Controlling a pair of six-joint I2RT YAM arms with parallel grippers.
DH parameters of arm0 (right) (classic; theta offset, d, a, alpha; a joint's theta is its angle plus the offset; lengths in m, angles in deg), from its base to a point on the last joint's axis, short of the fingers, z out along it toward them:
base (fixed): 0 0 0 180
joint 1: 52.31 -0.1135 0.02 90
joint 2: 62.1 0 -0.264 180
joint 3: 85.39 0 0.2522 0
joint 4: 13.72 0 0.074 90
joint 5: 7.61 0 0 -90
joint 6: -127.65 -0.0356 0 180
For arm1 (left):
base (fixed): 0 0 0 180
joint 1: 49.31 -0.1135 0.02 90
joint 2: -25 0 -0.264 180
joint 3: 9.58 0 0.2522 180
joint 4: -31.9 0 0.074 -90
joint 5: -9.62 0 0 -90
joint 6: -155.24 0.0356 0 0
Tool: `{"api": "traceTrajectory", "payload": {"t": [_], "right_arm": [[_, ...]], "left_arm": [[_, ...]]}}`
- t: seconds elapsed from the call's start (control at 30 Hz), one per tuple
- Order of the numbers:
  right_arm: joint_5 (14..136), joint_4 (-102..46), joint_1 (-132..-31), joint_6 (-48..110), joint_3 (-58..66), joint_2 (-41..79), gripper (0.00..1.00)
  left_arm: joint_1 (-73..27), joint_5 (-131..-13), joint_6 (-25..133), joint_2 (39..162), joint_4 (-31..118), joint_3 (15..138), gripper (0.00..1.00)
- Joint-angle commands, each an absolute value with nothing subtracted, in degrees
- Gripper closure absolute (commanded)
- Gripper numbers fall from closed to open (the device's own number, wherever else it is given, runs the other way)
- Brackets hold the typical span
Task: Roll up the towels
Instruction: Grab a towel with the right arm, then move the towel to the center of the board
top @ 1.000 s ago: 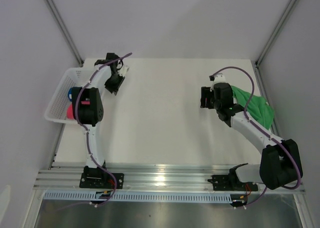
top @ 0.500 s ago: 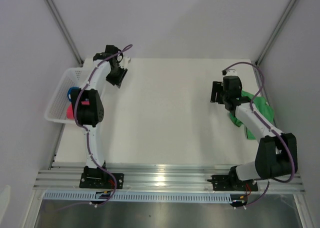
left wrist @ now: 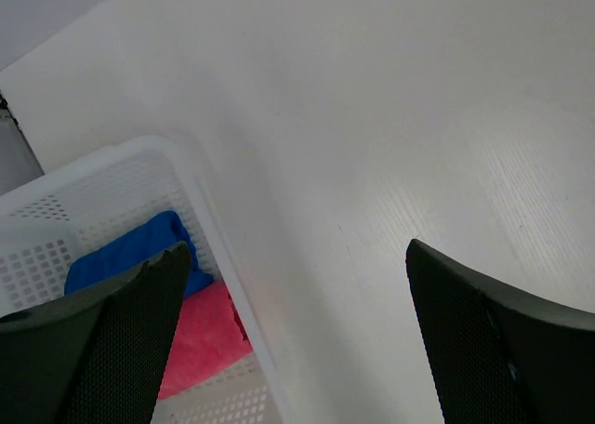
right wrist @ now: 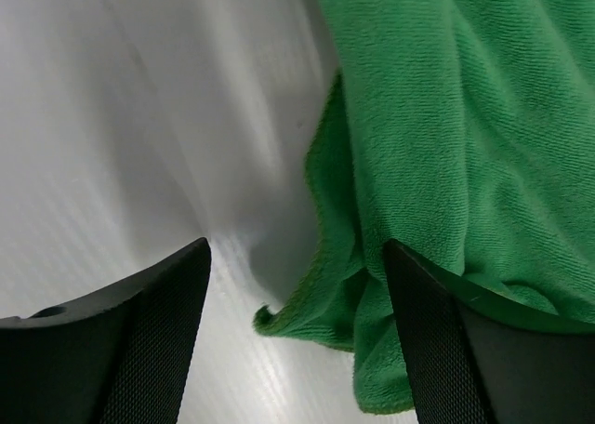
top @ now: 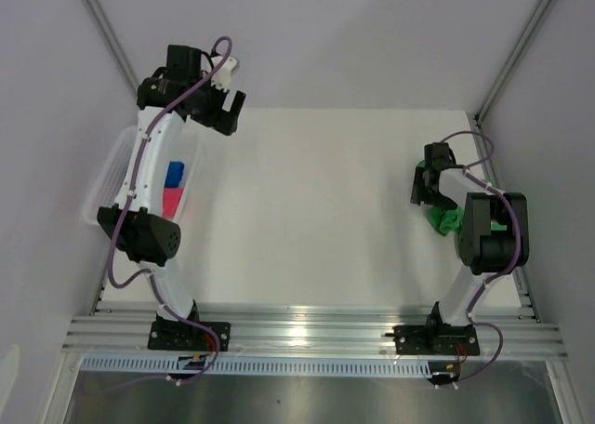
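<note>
One green towel [top: 446, 221] lies bunched near the right edge of the table [top: 307, 219]. The right gripper [top: 421, 187] hangs low over its left side, fingers [right wrist: 121, 350] spread wide, with the cloth's crumpled edge between them and close against one finger. Across on the left, the white basket [top: 104, 187] holds the pink towel [top: 172, 202] and, just beyond and touching it, the blue towel [top: 175, 172]. Farthest back, the left gripper [top: 228, 117] hangs high above the table beside the basket's far end, its fingers [left wrist: 112, 340] spread wide apart.
</note>
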State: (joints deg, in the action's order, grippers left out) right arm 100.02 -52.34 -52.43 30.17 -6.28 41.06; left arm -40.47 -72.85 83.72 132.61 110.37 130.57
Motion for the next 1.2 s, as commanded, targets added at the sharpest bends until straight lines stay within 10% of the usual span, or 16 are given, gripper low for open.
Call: {"api": "traceTrajectory", "payload": {"t": [0.0, 0.1, 0.3, 0.7, 1.17], "right_arm": [[105.4, -53.0, -50.5, 30.2, -3.3, 44.0, 0.22], [103.9, -54.1, -50.0, 30.4, -4.0, 45.1, 0.32], [87.4, -52.8, -51.6, 28.9, -7.4, 42.8, 1.0], [56.6, -46.1, -74.1, 27.3, 16.5, 34.4, 1.0], [50.1, -41.2, -75.9, 12.9, 42.5, 28.8, 1.0]], "left_arm": [[-40.8, -73.9, 82.9, 129.5, 112.1, 128.8, 0.0], [-40.8, -73.6, 82.8, 127.8, 111.8, 126.4, 0.01], [-40.8, -73.9, 83.3, 126.1, 111.7, 124.2, 0.0], [-40.8, -69.3, 82.6, 125.8, 112.0, 127.1, 0.0], [-40.8, -66.6, 83.3, 123.7, 111.1, 135.4, 0.01]]}}
